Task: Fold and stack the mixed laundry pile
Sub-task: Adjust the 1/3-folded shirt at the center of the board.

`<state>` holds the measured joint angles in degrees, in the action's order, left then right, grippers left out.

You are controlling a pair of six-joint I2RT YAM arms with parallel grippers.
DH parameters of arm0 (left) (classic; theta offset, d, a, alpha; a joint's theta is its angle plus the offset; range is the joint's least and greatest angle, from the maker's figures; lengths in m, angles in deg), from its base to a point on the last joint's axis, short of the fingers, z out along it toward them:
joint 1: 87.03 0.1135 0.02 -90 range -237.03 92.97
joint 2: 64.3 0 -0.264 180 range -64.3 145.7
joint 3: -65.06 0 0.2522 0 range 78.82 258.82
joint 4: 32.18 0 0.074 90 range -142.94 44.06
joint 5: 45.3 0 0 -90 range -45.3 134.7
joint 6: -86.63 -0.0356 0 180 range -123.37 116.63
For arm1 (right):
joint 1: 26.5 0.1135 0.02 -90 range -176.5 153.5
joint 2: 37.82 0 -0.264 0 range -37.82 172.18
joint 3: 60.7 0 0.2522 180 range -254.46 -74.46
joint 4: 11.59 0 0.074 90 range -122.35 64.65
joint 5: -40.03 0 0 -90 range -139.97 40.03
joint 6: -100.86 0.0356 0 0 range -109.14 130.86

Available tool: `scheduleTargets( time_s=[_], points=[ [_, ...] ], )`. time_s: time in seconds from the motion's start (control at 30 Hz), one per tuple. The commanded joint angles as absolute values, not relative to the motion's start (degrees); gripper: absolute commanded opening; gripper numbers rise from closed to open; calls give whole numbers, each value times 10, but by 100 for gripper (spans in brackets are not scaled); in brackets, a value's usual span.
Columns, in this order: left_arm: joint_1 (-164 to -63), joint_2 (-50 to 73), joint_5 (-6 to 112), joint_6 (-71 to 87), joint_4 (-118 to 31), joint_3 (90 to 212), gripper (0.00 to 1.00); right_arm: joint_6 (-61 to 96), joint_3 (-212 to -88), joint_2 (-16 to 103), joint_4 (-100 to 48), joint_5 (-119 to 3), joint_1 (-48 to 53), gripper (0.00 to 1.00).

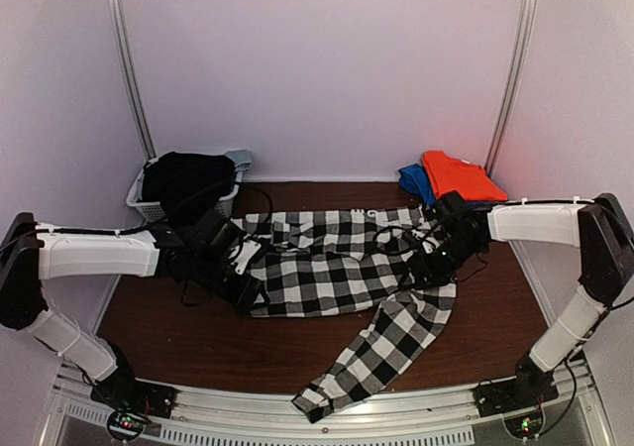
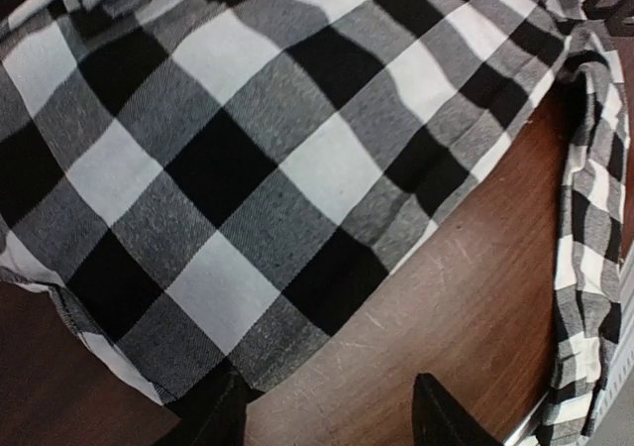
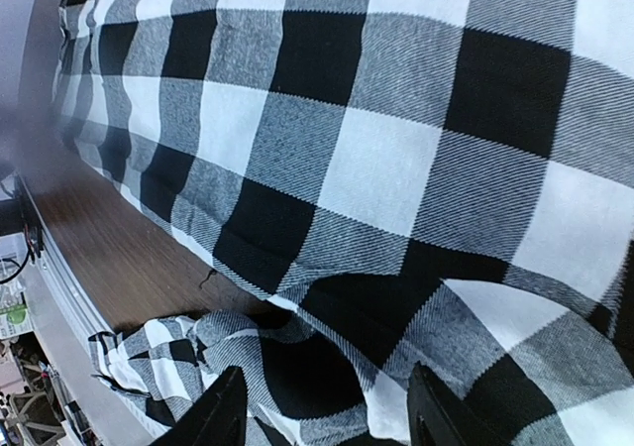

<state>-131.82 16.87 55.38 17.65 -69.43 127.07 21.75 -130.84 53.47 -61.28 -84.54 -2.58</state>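
Checked shirt (image 1: pixel 327 268): lies spread flat across the middle of the desk (image 1: pixel 178 337), long axis running left to right. Black-and-white squares, soft woven cloth, a few shallow ripples, and no clean fold line that I can see.
Sleeve (image 1: pixel 381 352): trails from the shirt's right part toward the near edge of the desk, at a slant, cuff close to the rail.
Rest of the pile: orange-red garment (image 1: pixel 458 173) sits folded at the far right on top of a blue garment (image 1: pixel 413 180). Black garment (image 1: pixel 183 178) is heaped in the white basket (image 1: pixel 149 208) at the far left.
My left tool (image 2: pixel 325 387): at the shirt's left near corner, jaws apart, released. Bare wood shows between the fingers and the hem lies just beside one of them. Nothing is held.
My right tool (image 3: pixel 327 377): low over the shirt's right side, jaws apart above a bunched fold of cloth. I cannot tell whether the pads bear on it yet, and I see no grip.
Step in hand: in my judgement, folding the checked shirt, with the body laid out and the sleeve not yet brought in.
Next move calls for: a firm pinch on the loose sleeve or the right hem, then a low carry leftward over the body so the cloth lands flat.
Risk: a thin pinch may drag the whole shirt instead.
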Motion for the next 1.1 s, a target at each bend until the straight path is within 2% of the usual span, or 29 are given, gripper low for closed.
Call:
scheduleTargets(
  time_s=[0.0, 0.2, 0.3, 0.4, 0.47, 0.5, 0.53, 0.6, 0.67, 0.87, 1.07],
  points=[
    [-1312, 237, 539, 212, -671, 1262, 57, 211, -1296, 570, -576, -849, -8, 54],
    [-1312, 286, 527, 203, -702, 1241, 51, 214, -1222, 589, -579, -849, 18, 51],
    [-1301, 294, 529, 198, -722, 1215, 44, 224, -1185, 573, -584, -857, 33, 48],
    [-1284, 270, 536, 196, -733, 1190, 38, 243, -1213, 570, -621, -863, 47, 46],
    [-1281, 231, 542, 199, -729, 1183, 38, 259, -1225, 556, -639, -876, 47, 46],
    [-1279, 210, 551, 204, -724, 1182, 41, 272, -1225, 538, -642, -876, 47, 46],
    [-1277, 187, 562, 212, -718, 1184, 46, 286, -1224, 518, -642, -875, 47, 51],
    [-1276, 142, 569, 243, -711, 1184, 61, 325, -1219, 472, -645, -873, 45, 60],
    [-1275, 106, 568, 281, -710, 1175, 68, 372, -1202, 418, -640, -872, 37, 63],
    [-1274, 17, 576, 406, -686, 1108, 75, 493, -1116, 274, -648, -827, -3, 64],
    [-1270, -19, 591, 513, -634, 1042, 78, 579, -1041, 190, -647, -796, -50, 60]
  ],
)
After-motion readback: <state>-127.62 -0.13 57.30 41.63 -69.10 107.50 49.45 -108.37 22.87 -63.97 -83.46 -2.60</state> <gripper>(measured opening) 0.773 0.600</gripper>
